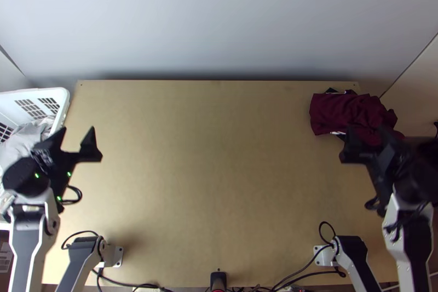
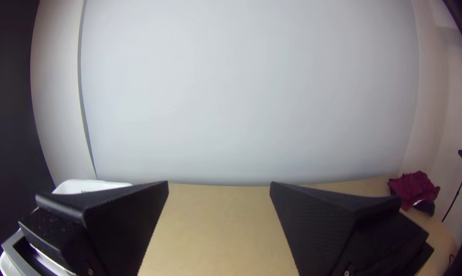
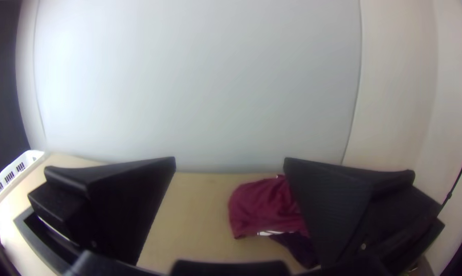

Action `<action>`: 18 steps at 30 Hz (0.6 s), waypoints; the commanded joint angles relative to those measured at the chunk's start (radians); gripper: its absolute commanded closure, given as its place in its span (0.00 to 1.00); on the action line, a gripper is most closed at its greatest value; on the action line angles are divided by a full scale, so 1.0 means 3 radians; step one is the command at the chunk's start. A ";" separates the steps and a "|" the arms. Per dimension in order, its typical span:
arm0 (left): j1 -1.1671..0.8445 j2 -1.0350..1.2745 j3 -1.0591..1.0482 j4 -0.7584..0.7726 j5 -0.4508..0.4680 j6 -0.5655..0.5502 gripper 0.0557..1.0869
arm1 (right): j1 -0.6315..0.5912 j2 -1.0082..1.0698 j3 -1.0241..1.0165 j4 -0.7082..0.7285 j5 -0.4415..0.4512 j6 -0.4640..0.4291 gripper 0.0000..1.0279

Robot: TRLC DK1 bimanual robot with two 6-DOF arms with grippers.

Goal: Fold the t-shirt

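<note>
A dark red cloth lies bunched at the table's far right corner, with darker fabric at its edges; which part is the t-shirt's I cannot tell. My left gripper stands open at the table's left side, beside the basket; the left wrist view shows my left gripper with nothing between its fingers. My right gripper is just nearer than the red cloth. In the right wrist view my right gripper is open, and the red cloth lies beyond, partly hidden behind one finger.
A white basket with grey cloth in it stands at the left edge. The wooden table is bare across its middle. Cables run along the near edge, and a pale wall rises behind the table.
</note>
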 commanded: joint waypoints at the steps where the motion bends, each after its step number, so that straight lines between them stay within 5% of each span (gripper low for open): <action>1: 0.0032 0.0818 0.0974 -0.0245 0.0006 -0.0232 0.06 | 0.0131 0.1086 0.0975 -0.0081 0.0028 0.0007 0.04; 18: -0.0014 0.2756 0.2942 -0.0777 -0.0005 -0.0222 0.06 | 0.0545 0.2579 0.2126 -0.0035 0.0351 -0.0018 0.05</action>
